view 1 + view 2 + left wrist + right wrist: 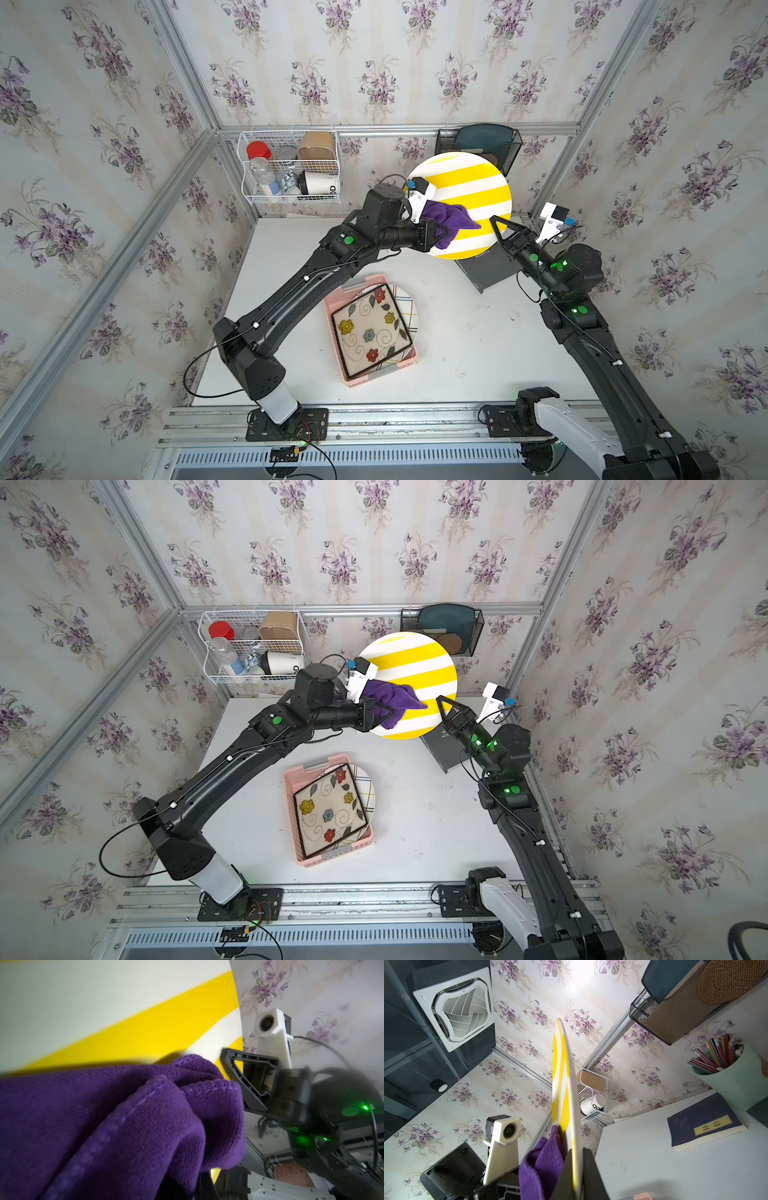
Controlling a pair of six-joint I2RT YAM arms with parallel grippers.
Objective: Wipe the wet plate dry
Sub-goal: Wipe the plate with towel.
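Pressing purple cloth (451, 220) onto striped plate (465, 178) clamped in right fingers (593, 1176).

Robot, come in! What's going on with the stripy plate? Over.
Right gripper shut on rim of round yellow-and-white striped plate, held off the table. Left gripper shut on purple cloth, against plate's face. Nothing in the way.

We count three plates: a striped plate (465, 183), a floral plate (370, 332) and a round plate (409, 309) under it. We count two grippers, the left gripper (440, 232) and the right gripper (495, 222). We find one each of cloth (451, 218), pink basket (357, 377), wire basket (291, 198) at far left, mesh rack (511, 145) at far right, book (486, 272) and pencil cup (735, 1088).
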